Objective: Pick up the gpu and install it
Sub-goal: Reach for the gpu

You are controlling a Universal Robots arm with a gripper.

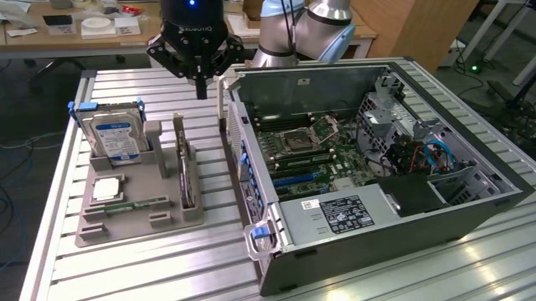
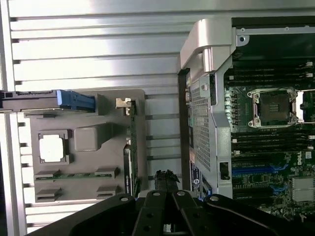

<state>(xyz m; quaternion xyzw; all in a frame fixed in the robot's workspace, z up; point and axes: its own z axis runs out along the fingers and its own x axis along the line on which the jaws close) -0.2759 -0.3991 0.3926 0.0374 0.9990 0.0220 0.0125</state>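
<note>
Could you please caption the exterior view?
Shut gripper hovers near the upright gpu in its gray holder, beside the open computer case.

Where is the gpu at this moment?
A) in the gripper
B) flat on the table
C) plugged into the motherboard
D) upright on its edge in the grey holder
D: the gpu stands on edge in the grey holder, while the shut gripper hangs apart from it, empty.

Narrow lane between upright gpu (image 1: 183, 179) and case (image 1: 238, 135)
</note>
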